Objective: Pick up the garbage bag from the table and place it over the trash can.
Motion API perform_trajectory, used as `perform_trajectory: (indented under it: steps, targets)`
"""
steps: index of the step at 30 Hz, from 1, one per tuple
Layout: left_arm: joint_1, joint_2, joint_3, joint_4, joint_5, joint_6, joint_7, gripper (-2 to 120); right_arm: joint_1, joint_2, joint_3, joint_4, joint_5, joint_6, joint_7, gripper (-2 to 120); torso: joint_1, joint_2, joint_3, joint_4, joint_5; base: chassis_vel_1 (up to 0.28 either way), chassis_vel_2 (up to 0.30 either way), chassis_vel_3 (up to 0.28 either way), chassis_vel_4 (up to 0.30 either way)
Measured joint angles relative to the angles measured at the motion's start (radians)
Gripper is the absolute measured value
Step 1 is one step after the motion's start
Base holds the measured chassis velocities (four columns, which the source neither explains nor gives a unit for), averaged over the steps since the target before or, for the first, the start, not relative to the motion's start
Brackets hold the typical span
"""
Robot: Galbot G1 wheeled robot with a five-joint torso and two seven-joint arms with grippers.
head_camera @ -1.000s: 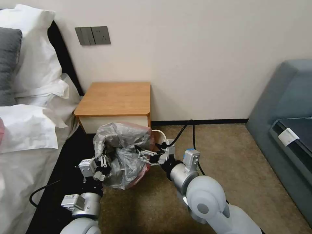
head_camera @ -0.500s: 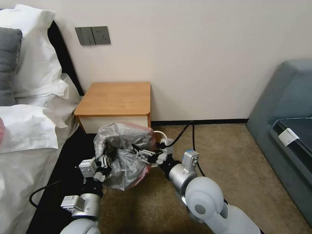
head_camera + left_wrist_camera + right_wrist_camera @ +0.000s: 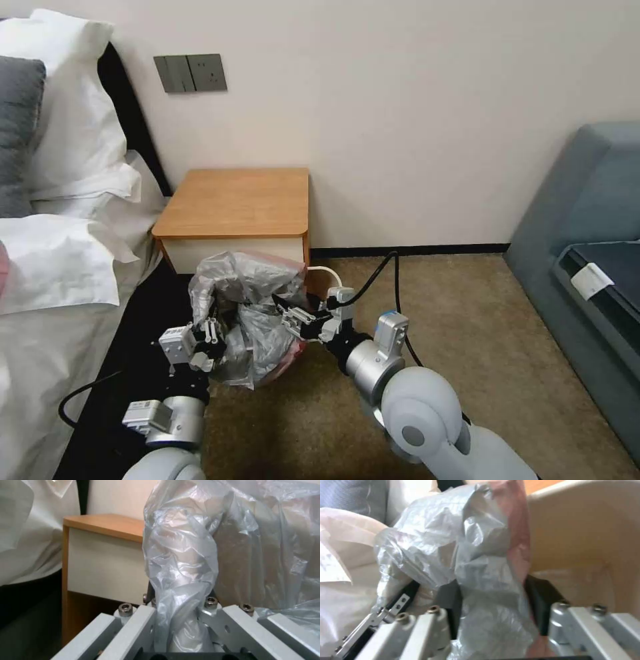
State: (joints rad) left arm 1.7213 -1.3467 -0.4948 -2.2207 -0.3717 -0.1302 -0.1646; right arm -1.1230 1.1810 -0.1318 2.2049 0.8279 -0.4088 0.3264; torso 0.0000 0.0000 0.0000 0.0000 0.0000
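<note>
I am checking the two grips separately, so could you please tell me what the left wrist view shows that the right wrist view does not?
Left wrist view: the small wooden nightstand with orange-brown top and white drawer front, behind the left gripper, jaws shut on plastic. Right wrist view: the cream-white plastic trash can, its inside wall beside the right gripper, and the bag's pinkish-red rim. Both: the thin crinkled translucent grey garbage bag between jaws.

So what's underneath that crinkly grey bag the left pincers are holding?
Under the garbage bag, the cream trash can shows a curve of rim in the head view and its inner wall beside the right pincer. The rest is covered.
</note>
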Motion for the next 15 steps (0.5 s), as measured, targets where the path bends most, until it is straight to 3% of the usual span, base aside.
perform_trajectory:
  steps: [3, 11, 15]
  targets:
    - [-0.001, 0.000, 0.000, 0.000, -0.002, 0.001, -0.001, 5, -0.004, -0.002, 0.001, 0.002, -0.010, 0.003, -0.012, 36, 0.000, 0.000, 0.000, 0.0000, 0.0000, 0.000, 0.000, 0.000, 0.000]
    - [-0.005, -0.002, -0.003, 0.007, -0.014, 0.014, -0.016, 5, -0.029, -0.026, 0.020, 0.046, -0.058, 0.021, -0.059, 2, 0.000, 0.000, 0.000, 0.0000, 0.0001, 0.000, 0.000, 0.000, 0.000]
    - [-0.007, -0.004, -0.004, 0.015, -0.016, 0.017, -0.021, 5, -0.025, -0.042, 0.031, 0.076, -0.066, 0.040, -0.063, 0, 0.000, 0.000, 0.000, 0.0000, 0.0000, 0.000, 0.000, 0.000, 0.000]
